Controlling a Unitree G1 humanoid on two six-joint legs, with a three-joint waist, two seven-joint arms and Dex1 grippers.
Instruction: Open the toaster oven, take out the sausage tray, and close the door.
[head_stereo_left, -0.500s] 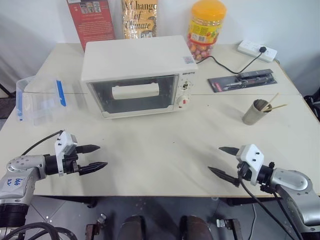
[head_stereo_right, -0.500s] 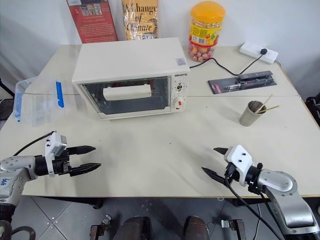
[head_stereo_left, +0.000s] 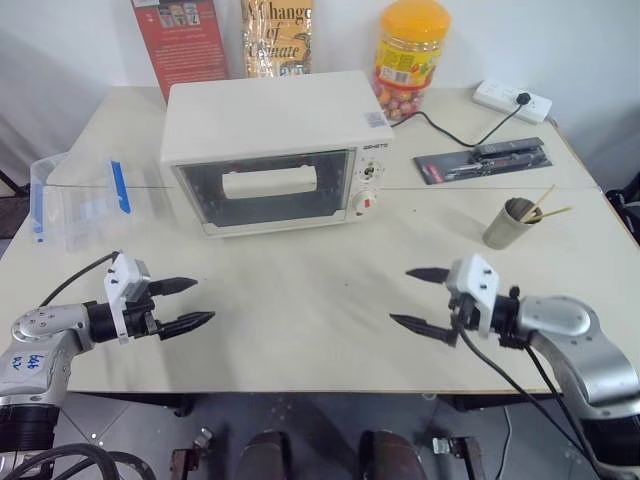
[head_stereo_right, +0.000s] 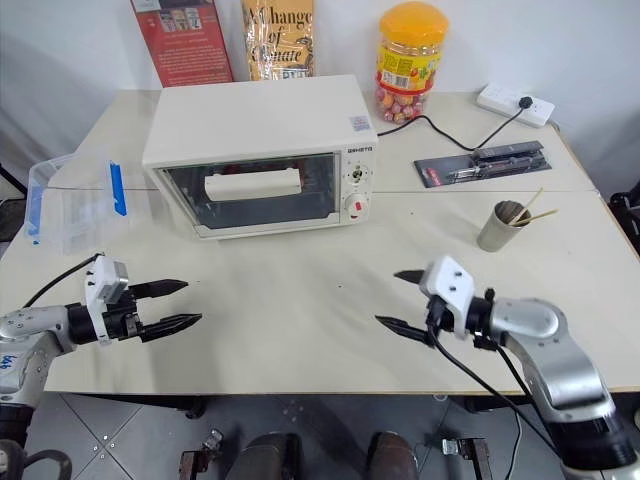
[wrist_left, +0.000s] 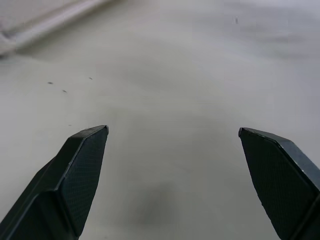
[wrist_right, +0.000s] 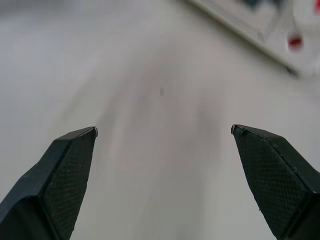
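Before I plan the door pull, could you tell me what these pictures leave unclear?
- Tray: head views, hidden behind the dark door glass and its handle.
- Oven knob markings: too small.
- Books: tops cut off by the upper edge.

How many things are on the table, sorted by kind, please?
Appliance: 1, the toaster oven
Containers: 3, the clear plastic box, the candy jar, the metal cup
Upright printed packages at the back: 2, the red one, the tan one
Power strip: 1
Flat black tool pack: 1
Total: 8
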